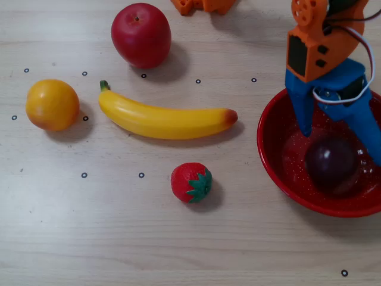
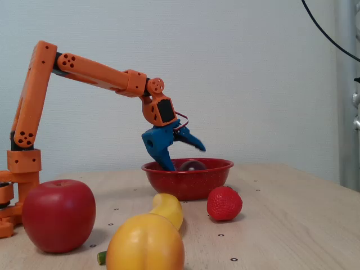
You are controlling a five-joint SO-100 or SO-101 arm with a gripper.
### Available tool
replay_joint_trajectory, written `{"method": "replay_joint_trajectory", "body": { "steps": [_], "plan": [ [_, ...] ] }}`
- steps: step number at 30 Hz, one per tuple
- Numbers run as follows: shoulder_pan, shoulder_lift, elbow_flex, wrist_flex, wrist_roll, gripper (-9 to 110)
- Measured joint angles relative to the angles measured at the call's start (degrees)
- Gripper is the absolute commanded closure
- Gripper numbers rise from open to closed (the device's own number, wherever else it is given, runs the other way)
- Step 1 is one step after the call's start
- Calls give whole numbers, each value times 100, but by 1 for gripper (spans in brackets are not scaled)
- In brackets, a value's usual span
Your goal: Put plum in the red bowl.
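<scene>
we see 1 plum (image 1: pixel 331 164) lying inside 1 red bowl (image 1: pixel 271 156) at the right of the overhead view. 1 blue gripper (image 1: pixel 339 140) hangs over the bowl, its jaws spread wide with 1 finger on either side of the plum, holding nothing. on the wooden table (image 1: pixel 119 238) outside the bowl we count 1 apple (image 1: pixel 141 34), 1 orange (image 1: pixel 52 105), 1 banana (image 1: pixel 164 119) and 1 strawberry (image 1: pixel 190 182). in the fixed view the plum's top (image 2: pixel 193 165) shows above the bowl rim.
</scene>
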Motion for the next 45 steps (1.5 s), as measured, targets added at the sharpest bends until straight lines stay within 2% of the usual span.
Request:
{"method": "replay_joint_trajectory", "body": {
  "steps": [3, 8, 12, 17, 21, 28, 40, 45],
  "plan": [
    [-9, 0, -237, 202, 0, 52],
    [-26, 220, -791, 809, -141, 70],
    [-360, 1274, -756, 1011, -211, 86],
    [-1354, 2865, 325, 1011, -246, 101],
    [-1872, 3753, 1371, 905, -255, 101],
    [-2602, 5669, 4043, -483, -264, 101],
    [-2769, 9290, 8728, -2725, -264, 101],
    [-2769, 10389, 9422, -2936, -264, 101]
  ]
}}
